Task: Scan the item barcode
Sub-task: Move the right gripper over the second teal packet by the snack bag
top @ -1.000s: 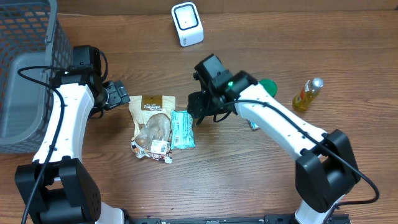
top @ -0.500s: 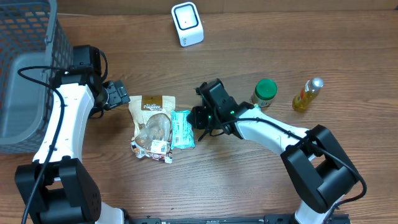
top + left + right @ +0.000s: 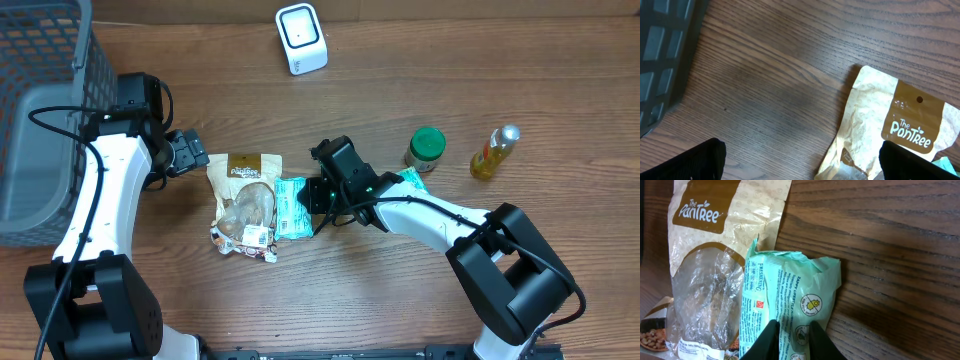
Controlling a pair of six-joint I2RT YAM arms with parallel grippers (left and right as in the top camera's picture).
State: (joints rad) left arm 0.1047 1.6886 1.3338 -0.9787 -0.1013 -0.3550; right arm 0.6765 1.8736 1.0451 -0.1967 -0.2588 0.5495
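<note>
- Green packet (image 3: pixel 293 208) lies flat mid-bench (image 3: pixel 400 300). Its left edge touches the PanTree pouch (image 3: pixel 243 190).
- Right fingers (image 3: pixel 769 340) are drawn in tight on a raised fold at the packet's right edge, gripping film rather than the body.
- Left fingers (image 3: pixel 695 162) are spread wide over bare wood beside the pouch, holding nothing.
- Risk: a shallow pinch on slick film could slip out on lifting.
- Risk: the touching pouch may drag along with the packet.
- Risk: no barcode is visible on the upward face, so it may meet the scanner (image 3: pixel 301 38) wrong side on.
- Long axis runs from the near edge to the far edge of the bench, the far end towards the scanner side, print reading lengthwise.
</note>
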